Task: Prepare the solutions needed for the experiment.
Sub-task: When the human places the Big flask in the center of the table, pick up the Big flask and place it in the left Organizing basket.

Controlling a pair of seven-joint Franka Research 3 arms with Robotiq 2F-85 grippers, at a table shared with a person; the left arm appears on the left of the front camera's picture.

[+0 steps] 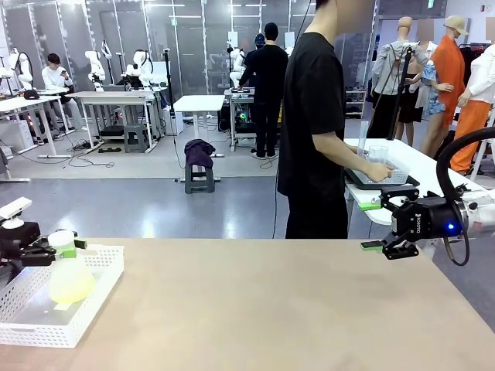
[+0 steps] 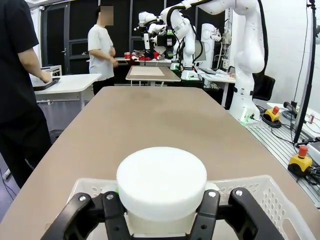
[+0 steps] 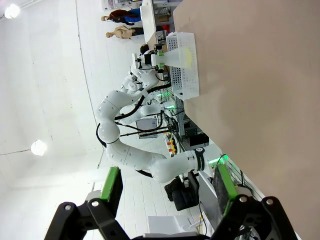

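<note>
The solutions [image 1: 71,287], a small pool of pale yellow liquid, sit in the bottom of a frosted conical flask [image 1: 69,274] at the lower left of the front view. The flask stands upright inside a white perforated basket [image 1: 97,297] on the brown surface [image 1: 271,309], which keeps it contained and steady.

The left claw [image 1: 68,249] brackets the flask's neck just below the white cap [image 2: 161,182]. In the left wrist view its fingers [image 2: 205,220] lie against the neck; whether they grip or have begun to release cannot be told.

The right claw [image 1: 373,226] hangs over the surface's right edge, jaws spread wide and empty, likely parked clear of the work.

The person [image 1: 313,124], upper centre, faces a side table [image 1: 402,166], hands at a tray [image 1: 383,179] of glassware.
</note>
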